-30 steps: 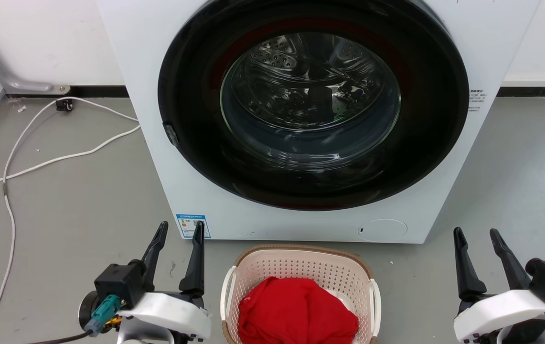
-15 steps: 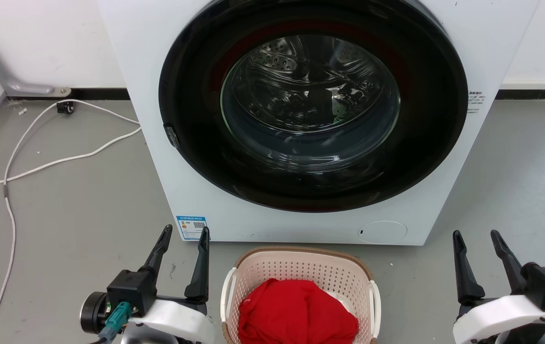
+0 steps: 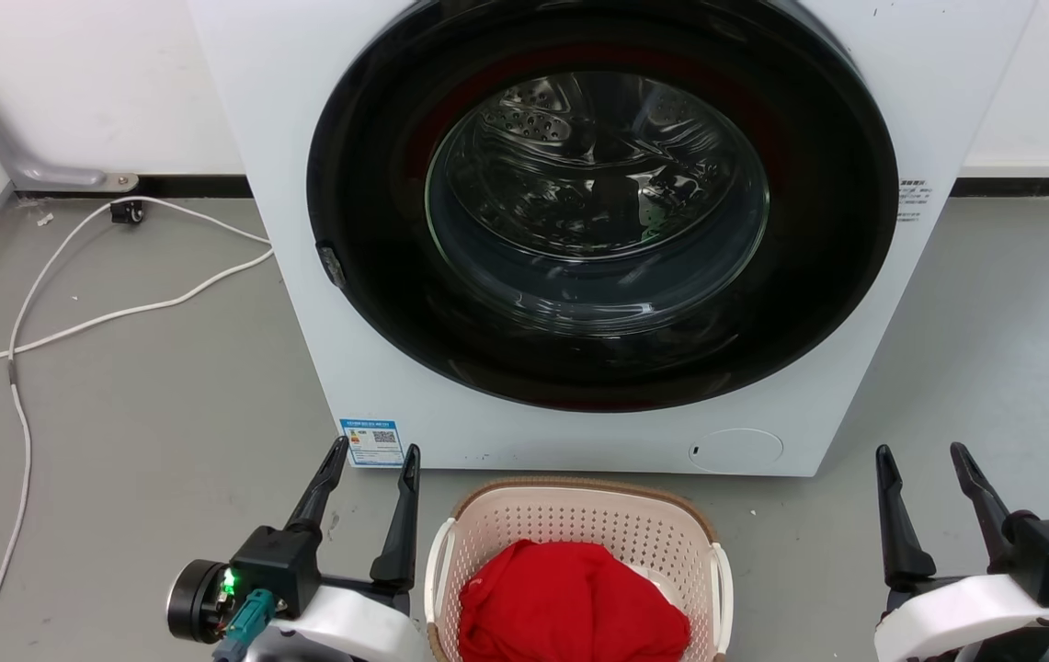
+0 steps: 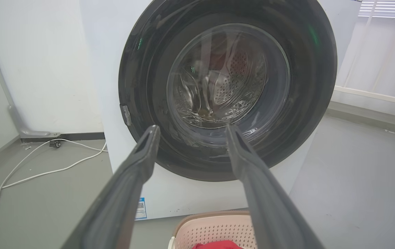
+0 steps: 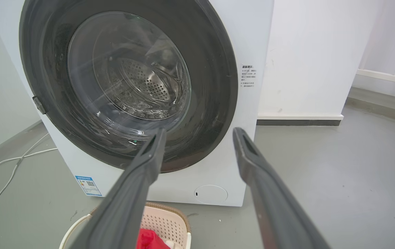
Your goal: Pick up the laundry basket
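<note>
The laundry basket (image 3: 579, 515) lies between both arms, the left gripper (image 3: 374, 448) just beside its left side, the right gripper (image 3: 920, 450) farther off its right, both spread apart and empty.

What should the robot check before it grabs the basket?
1. Left hand open: ok.
2. Right hand open: ok.
3. Laundry basket upright on the floor between the hands: ok.
4. White side handles uncovered: ok.
5. Red cloth fully inside the basket: cannot tell, the near edge is cut off.
6. Hands gripping the handles: not ok, neither holds one.
</note>
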